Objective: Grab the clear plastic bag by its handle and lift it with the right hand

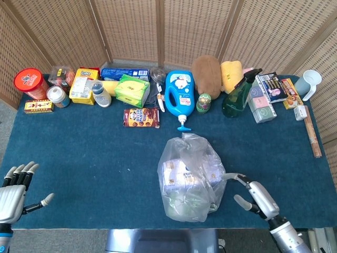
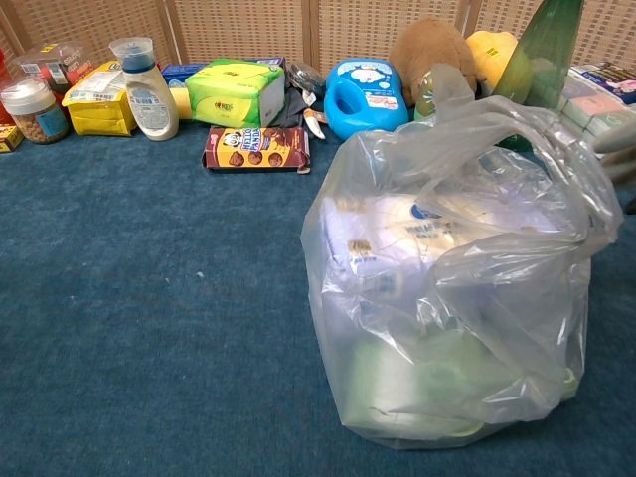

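Observation:
The clear plastic bag (image 1: 190, 178) stands on the blue table near the front edge, holding a white-and-purple pack and a pale green item, with its open loop handle (image 1: 188, 138) at the top. It fills the right half of the chest view (image 2: 452, 268), its handle (image 2: 447, 84) sticking up. My right hand (image 1: 256, 197) hovers just right of the bag, fingers spread and empty, fingertips close to the bag's side. At the right edge of the chest view its fingers (image 2: 618, 139) show behind the bag. My left hand (image 1: 15, 192) rests open at the front left corner.
Along the back stand a red tin (image 1: 31, 83), yellow box (image 1: 83, 84), green tissue pack (image 1: 131, 89), cookie box (image 1: 141, 117), blue detergent jug (image 1: 179, 94), brown plush (image 1: 209, 77), green spray bottle (image 1: 237, 96) and white cup (image 1: 309, 83).

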Controlling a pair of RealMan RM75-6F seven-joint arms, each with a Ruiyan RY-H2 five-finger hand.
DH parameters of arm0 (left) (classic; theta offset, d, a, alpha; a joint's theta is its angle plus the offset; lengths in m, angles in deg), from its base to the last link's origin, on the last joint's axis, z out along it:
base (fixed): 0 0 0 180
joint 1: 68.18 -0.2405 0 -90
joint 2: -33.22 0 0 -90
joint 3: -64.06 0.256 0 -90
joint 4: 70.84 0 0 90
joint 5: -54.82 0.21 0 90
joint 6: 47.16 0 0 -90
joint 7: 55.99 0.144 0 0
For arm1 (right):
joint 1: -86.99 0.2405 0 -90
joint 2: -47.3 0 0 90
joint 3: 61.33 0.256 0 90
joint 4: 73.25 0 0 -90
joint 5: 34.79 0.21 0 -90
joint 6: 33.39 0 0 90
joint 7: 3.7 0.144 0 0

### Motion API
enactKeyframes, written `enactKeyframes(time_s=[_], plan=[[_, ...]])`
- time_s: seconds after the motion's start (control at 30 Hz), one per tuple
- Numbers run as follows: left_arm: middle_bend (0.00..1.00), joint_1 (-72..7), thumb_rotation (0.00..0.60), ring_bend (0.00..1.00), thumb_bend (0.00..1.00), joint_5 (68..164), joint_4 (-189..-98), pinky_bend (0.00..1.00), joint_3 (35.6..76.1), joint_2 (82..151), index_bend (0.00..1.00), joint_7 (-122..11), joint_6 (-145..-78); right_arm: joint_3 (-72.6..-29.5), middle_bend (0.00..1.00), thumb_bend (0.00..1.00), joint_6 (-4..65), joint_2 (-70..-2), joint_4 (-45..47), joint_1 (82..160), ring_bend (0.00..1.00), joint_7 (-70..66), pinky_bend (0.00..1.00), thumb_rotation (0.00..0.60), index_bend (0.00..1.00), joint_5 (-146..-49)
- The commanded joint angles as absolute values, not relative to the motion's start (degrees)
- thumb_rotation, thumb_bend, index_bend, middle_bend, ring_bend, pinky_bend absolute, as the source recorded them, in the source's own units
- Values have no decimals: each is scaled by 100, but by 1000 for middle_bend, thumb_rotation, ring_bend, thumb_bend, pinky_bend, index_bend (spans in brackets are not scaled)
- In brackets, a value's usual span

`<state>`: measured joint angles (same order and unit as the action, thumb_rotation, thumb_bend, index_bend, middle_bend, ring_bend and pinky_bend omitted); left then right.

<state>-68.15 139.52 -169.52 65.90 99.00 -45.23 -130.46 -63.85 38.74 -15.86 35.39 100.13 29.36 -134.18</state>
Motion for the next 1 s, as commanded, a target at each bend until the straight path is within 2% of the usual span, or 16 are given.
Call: enactKeyframes(time_s=[0.03,0.67,0.83,1.0], plan=[[33,-6821,0,0,139,13930,-16908,0,6603,9918,62,-4565,-13024,-6384,281,127,3791,-1681,3620,10090,225,2885,240,0,246,-13444],[34,-6679,0,0,139,13895,-16482,0,6603,10083,62,-4940,-12749,-6156,281,126,3192,-2354,4071,10595,224,2339,239,0,246,-12864],[34,-6686,0,0,139,13863,-16392,0,6619,10123,61,-5011,-12723,-6126,284,127,2963,-2417,4288,10752,225,2687,240,0,246,-12677],[33,-6700,0,0,139,13803,-16271,0,6616,10151,62,-5095,-12708,-5905,310,127,2826,-2292,4670,11004,228,3979,239,0,278,-12555]])
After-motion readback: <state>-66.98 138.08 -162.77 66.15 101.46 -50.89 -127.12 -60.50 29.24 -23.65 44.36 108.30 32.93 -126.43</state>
